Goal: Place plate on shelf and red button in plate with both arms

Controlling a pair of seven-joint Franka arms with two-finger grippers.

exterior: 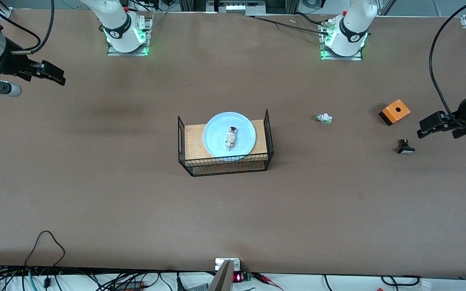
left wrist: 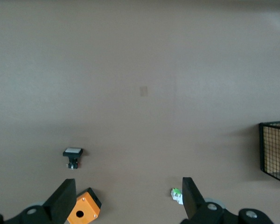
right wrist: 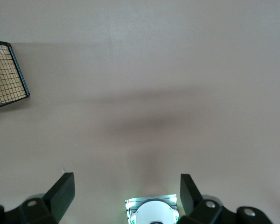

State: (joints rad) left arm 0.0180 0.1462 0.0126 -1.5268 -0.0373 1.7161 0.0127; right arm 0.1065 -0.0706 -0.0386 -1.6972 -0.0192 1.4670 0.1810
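Note:
The pale blue plate (exterior: 217,141) lies on a wooden board inside a black wire basket (exterior: 227,167) at the middle of the table. The red button (exterior: 230,138), a small white part with a dark red cap, lies on the plate. My right gripper (exterior: 59,74) (right wrist: 126,179) hangs open and holds nothing, up in the air over the right arm's end of the table. My left gripper (exterior: 421,127) (left wrist: 128,186) hangs open and holds nothing over the left arm's end. Both are well apart from the basket.
Toward the left arm's end lie an orange box (exterior: 395,111) (left wrist: 83,212), a white part with a green tip (exterior: 324,118) (left wrist: 177,195) and a black part with a white face (exterior: 405,146) (left wrist: 73,156). Cables run along the table's near edge.

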